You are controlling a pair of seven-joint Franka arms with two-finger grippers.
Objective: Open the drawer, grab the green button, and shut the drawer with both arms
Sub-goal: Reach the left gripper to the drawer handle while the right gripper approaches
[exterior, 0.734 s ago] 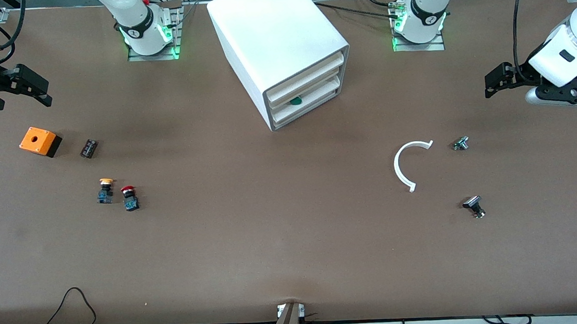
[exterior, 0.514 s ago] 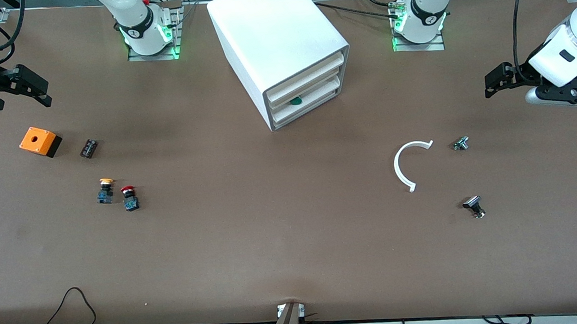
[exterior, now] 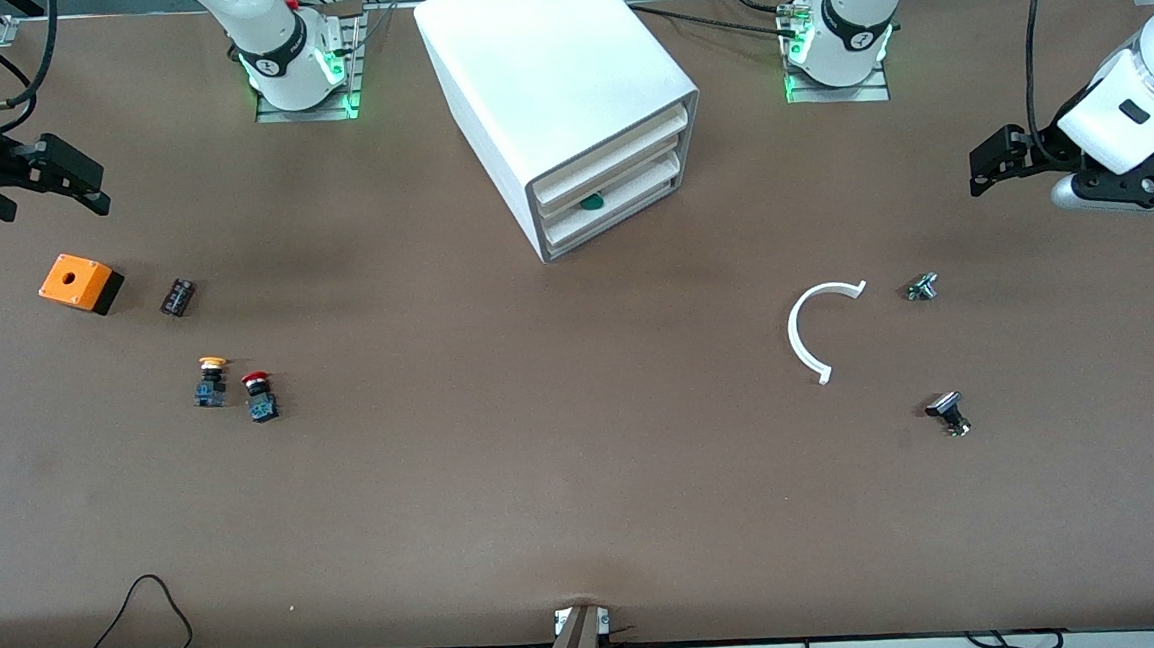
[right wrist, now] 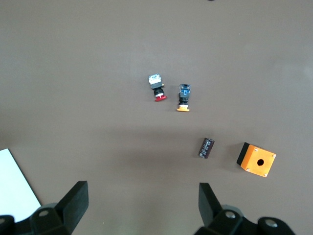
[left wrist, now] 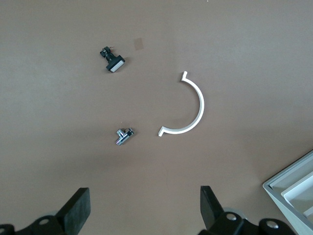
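Note:
The white cabinet (exterior: 557, 85) stands at the table's middle near the arm bases, its drawers facing the front camera. The lowest drawer (exterior: 616, 219) looks pushed in or nearly so. The green cap of the button (exterior: 591, 201) shows just above that drawer's front edge; its body is hidden. My left gripper (exterior: 988, 159) hangs open and empty over the left arm's end of the table, its fingers wide apart in the left wrist view (left wrist: 144, 205). My right gripper (exterior: 78, 184) hangs open and empty over the right arm's end (right wrist: 143, 203).
Under the right gripper lie an orange box (exterior: 80, 282), a small black part (exterior: 177, 296), a yellow-capped button (exterior: 210, 379) and a red-capped button (exterior: 260, 394). Toward the left arm's end lie a white arc (exterior: 808, 330), a metal part (exterior: 921, 287) and a black part (exterior: 948, 411).
My right gripper has barely moved. The left gripper has barely moved. Nothing on the table has moved.

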